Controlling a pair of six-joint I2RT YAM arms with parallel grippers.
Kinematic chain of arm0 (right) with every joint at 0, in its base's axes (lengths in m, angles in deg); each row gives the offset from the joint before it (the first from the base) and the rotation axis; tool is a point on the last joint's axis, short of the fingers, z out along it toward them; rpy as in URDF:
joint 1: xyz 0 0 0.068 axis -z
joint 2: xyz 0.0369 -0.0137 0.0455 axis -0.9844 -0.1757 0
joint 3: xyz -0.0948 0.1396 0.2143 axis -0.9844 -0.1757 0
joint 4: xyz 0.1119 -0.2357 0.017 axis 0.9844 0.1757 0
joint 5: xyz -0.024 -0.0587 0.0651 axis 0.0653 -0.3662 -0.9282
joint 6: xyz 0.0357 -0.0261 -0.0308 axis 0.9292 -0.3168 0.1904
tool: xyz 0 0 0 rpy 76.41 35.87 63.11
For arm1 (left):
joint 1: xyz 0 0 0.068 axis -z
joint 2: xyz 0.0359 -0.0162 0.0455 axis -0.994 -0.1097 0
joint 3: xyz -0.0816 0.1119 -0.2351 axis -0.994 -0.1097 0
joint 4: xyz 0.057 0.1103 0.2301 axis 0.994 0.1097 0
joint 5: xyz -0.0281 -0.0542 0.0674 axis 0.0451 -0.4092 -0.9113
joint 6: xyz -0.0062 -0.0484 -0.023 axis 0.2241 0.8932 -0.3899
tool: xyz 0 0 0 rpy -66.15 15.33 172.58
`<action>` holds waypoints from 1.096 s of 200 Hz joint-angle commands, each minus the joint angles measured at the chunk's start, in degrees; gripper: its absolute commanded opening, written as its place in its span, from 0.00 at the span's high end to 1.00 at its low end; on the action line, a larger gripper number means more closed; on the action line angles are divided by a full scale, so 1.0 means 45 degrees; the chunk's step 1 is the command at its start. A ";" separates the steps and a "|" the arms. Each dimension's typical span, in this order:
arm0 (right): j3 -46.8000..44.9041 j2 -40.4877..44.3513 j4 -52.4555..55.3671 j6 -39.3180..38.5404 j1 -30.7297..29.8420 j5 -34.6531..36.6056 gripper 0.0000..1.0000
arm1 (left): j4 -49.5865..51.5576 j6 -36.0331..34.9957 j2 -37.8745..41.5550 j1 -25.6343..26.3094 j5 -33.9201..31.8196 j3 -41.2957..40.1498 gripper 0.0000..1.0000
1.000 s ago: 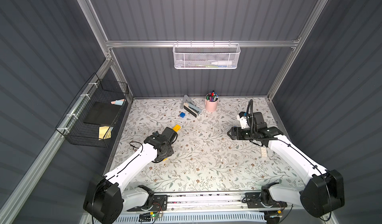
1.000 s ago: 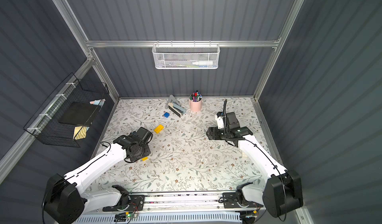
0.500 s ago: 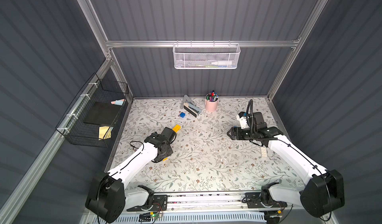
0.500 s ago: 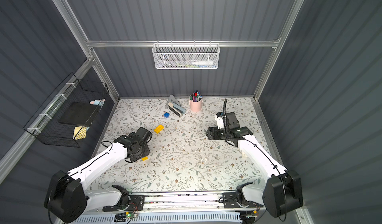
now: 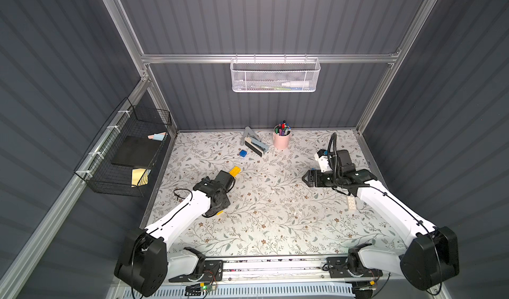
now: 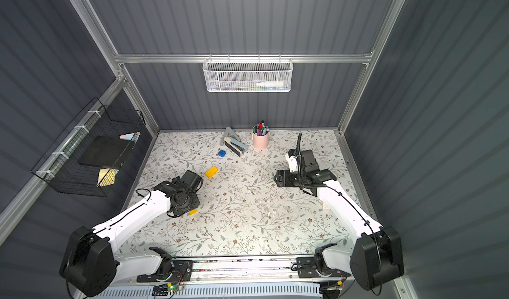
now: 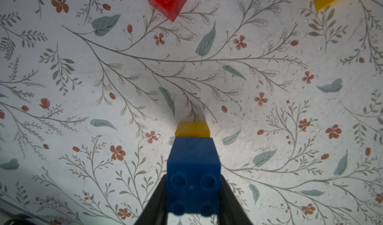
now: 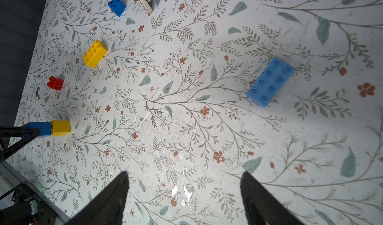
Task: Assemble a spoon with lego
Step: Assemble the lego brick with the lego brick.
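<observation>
My left gripper [image 7: 192,192] clamped tight on spoon [image 7: 193,155], so far just dark blue block stuck on yellow one, yellow end down at mat [image 7: 269,68]. Sits well apart from pen cup [image 5: 281,142], off its left, toward me. My right gripper [image 8: 184,184] jaws wide apart, empty. Loose: dark blue brick [image 8: 117,5] near cup, yellow brick [image 8: 95,52] further out, red brick [image 8: 55,83] further still, light blue brick [image 8: 270,81] off cup's right.

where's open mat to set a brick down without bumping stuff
Barest: the mat between the left gripper, shut on its blue-yellow piece, and the open right gripper, down to the front rail. Crowded at the back: yellow brick, blue brick, stapler, pen cup. A light blue brick sits near the right gripper.
</observation>
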 commanded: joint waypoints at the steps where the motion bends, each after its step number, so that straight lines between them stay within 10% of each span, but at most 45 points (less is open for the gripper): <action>1: 0.0023 0.0086 0.0042 -0.0253 -0.0076 -0.0206 0.16 | 0.0118 -0.0073 -0.0230 -0.0156 -0.0009 -0.0269 0.75; 155: 0.0100 0.0006 0.0133 -0.0326 -0.0177 0.0132 0.17 | -0.1618 -0.1279 -0.0320 -0.0355 0.1232 -0.1110 0.82; 219: 0.0266 -0.0206 0.0377 -0.0368 -0.0177 0.0544 0.17 | -0.3008 -0.1769 -0.2462 0.2099 0.2884 0.1431 0.80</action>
